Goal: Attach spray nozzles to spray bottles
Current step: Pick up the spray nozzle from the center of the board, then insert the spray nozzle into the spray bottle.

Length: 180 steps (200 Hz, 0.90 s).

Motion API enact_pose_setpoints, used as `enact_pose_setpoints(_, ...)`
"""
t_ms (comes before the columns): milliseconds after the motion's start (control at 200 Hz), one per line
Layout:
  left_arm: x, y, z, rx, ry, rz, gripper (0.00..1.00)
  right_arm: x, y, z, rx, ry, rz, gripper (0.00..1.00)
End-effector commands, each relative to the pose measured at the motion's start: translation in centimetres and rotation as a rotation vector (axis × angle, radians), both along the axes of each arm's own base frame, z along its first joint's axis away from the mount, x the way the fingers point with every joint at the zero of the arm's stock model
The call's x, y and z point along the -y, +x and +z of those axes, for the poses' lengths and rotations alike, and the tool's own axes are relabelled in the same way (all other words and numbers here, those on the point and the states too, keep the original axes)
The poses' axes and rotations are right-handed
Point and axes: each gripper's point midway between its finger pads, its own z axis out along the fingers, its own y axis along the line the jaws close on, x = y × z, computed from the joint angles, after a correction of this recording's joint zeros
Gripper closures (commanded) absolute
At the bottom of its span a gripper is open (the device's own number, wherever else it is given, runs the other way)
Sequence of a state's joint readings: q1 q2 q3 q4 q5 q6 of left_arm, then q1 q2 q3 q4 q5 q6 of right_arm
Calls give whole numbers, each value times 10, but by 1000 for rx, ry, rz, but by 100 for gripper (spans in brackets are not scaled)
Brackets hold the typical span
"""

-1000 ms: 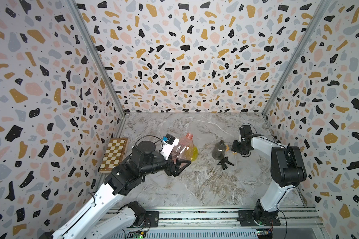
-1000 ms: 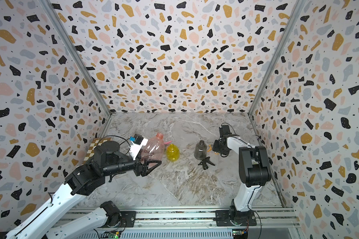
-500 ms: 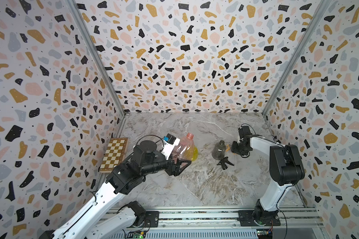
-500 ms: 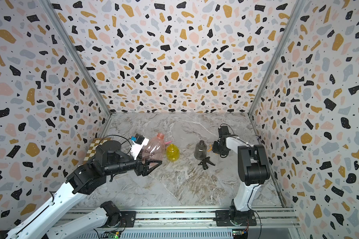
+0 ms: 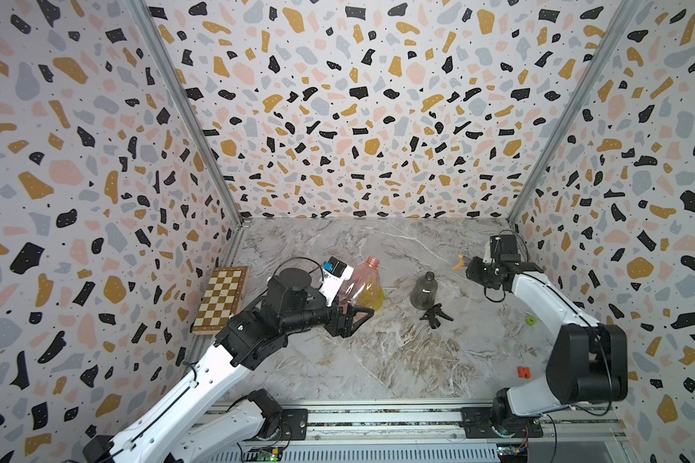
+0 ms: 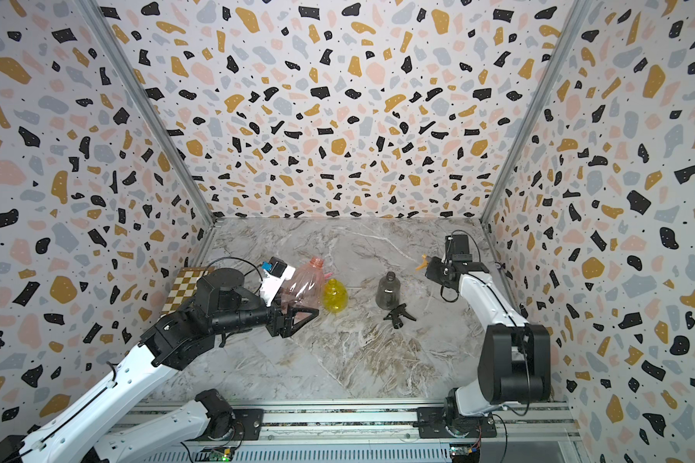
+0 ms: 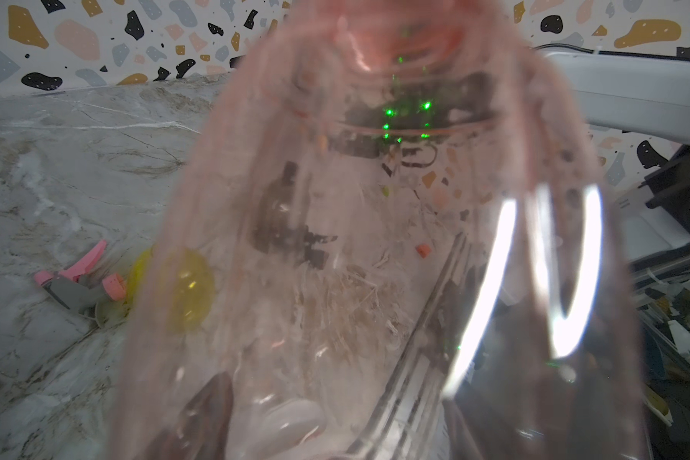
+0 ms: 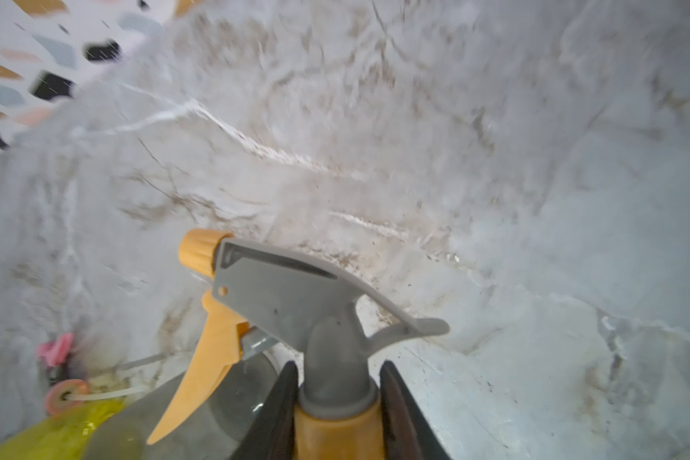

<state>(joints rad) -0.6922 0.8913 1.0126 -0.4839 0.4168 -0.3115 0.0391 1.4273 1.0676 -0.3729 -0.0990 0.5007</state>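
My left gripper (image 5: 352, 316) is shut on the base of the pale pink spray bottle (image 5: 360, 282), which hangs tilted above the table and fills the left wrist view (image 7: 375, 239). Behind it stands the yellow bottle (image 6: 335, 296). The grey nozzle with the pink trigger (image 7: 80, 282) lies beside the yellow bottle. The smoky grey bottle (image 5: 425, 290) stands mid-table with the black nozzle (image 5: 436, 314) lying in front of it. At the right, my right gripper (image 8: 337, 398) is shut on the collar of the grey nozzle with the orange trigger (image 8: 287, 294), held off the table (image 5: 459, 262).
A folded chessboard (image 5: 221, 298) lies against the left wall. A small green ring (image 5: 531, 320) and a small red block (image 5: 523, 372) sit near the right arm's base. The arms' mounting rail (image 5: 378, 417) runs along the front edge.
My right gripper has closed on the orange-trigger nozzle and risen slightly with it. The left arm and the pink bottle have stayed put.
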Motion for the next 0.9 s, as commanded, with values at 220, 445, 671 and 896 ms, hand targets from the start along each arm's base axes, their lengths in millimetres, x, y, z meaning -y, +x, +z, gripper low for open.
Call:
enact_pose_setpoints(220,25,-16,31,87,-171,-180,100,-93,-51,160,500,135,291,82)
enact_pose_setpoints(445,36,-22,31,172,-205,-247,100,-156,-125,275,847,229,561,82)
enact_pose_setpoints(671,57,-56,23,298,-205,-406,100,-183,-196,355,1104,306,735,82)
enact_pose_setpoints(896,65,-63,13,280,-212,-456,100,-177,-233,394,1268,427,771,82)
